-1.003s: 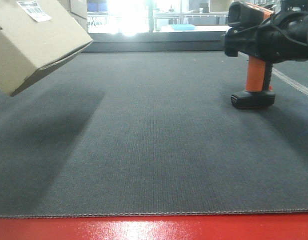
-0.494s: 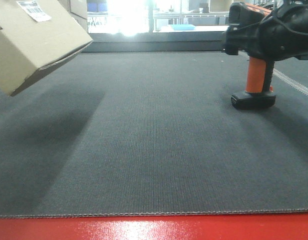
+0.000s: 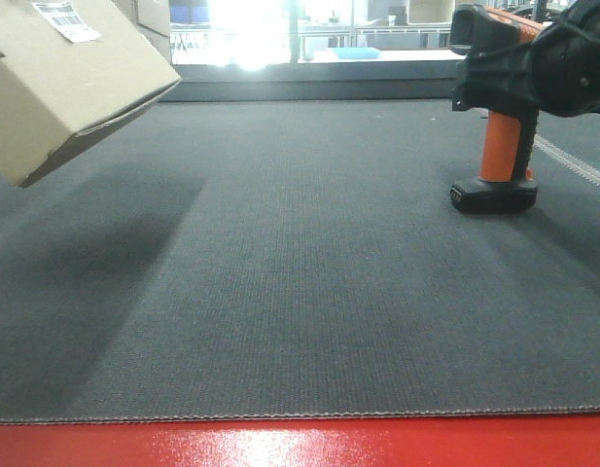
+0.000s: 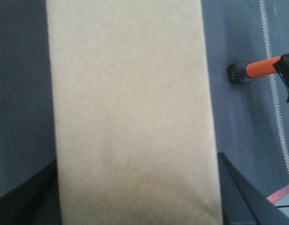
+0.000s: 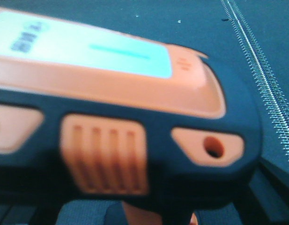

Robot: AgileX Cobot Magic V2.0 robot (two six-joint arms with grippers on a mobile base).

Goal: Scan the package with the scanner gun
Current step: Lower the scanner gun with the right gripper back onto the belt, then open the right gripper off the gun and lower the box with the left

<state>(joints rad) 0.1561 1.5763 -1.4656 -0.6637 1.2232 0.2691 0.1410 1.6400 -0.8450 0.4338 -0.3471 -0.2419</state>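
- Well, the package [image 3: 71, 83] hangs in the air at the left side of the front view. It is tipped so one corner points down at the mat, and its white barcode label [image 3: 66, 19] sits on the upper face. I take that tilt as a way of offering the label to a reader coming from the other side.
- In the left wrist view its plain tan side fills most of the picture. The left gripper [image 4: 137, 187] is clasped on it, with a dark finger [image 4: 238, 201] showing past each long edge, so the box is carried rather than resting on anything.
- Well apart from the box, the scanner gun [image 3: 501, 146] stands upright on its flat black foot on the mat. Its orange stem is vertical and its nose is turned towards the box's side.
- The right gripper [image 3: 552, 73] is open about the scanner's black head, and the right wrist view is crowded by that orange and black casing. The jaws are still open, so they have not actually pinched it.
- With the foot on the mat, I judge the scanner has not yet been lifted and aimed. The label looks higher than the nose can reach from there.
- Under it all lies the dark grey mat [image 3: 300, 272], with a red strip [image 3: 300, 443] along its near edge. A white stitched line [image 3: 572, 161] runs past the scanner.
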